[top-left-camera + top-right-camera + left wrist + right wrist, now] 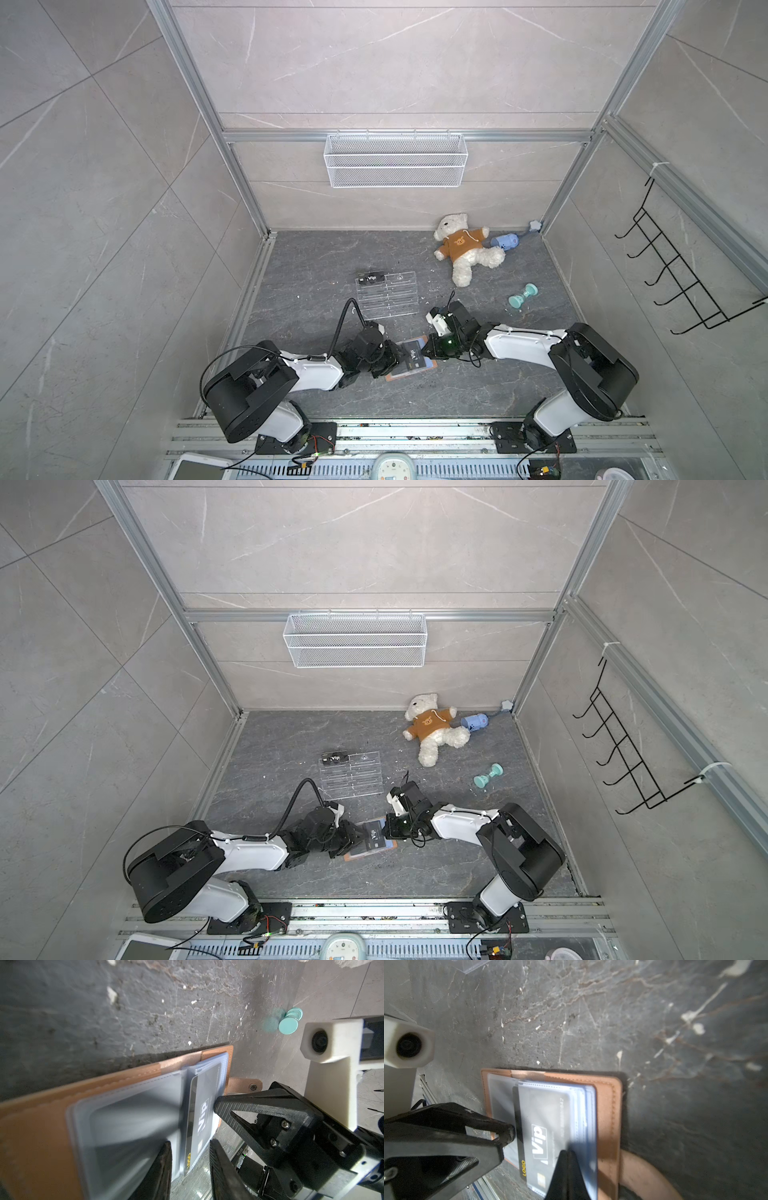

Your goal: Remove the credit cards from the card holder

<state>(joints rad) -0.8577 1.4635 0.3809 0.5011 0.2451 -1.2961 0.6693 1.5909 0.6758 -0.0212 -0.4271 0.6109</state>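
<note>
Lying open on the dark floor (415,399) between the two arms, the card holder (392,377) shows its brown leather and its pale plastic sleeves (124,1115). Its strap tab (245,1085) sticks out on the side of the right arm.

A dark card (413,355) with white "Vip" letters sits in the top sleeve. One long edge of this card, the one with a small yellow word, comes out of the sleeve toward the left arm.

The left gripper (395,353) reaches in from the left. In the left wrist view its two fingers (164,1167) stand apart, with the free edge of the card between them. They do not clamp it, and it is not clear if either finger touches it.

The right gripper (426,353) comes from the opposite side. Its jaws are pressed together, and in the right wrist view the joined tips rest on the sleeve over the card, near the lettering. Nothing is held between them.

Farther back a clear rack (386,297) stands on the floor, well apart from the card holder. The other card (371,277) lies at its far left corner. A teddy bear (461,249) and a mint green dumbbell (522,296) lie toward the far right.
</note>
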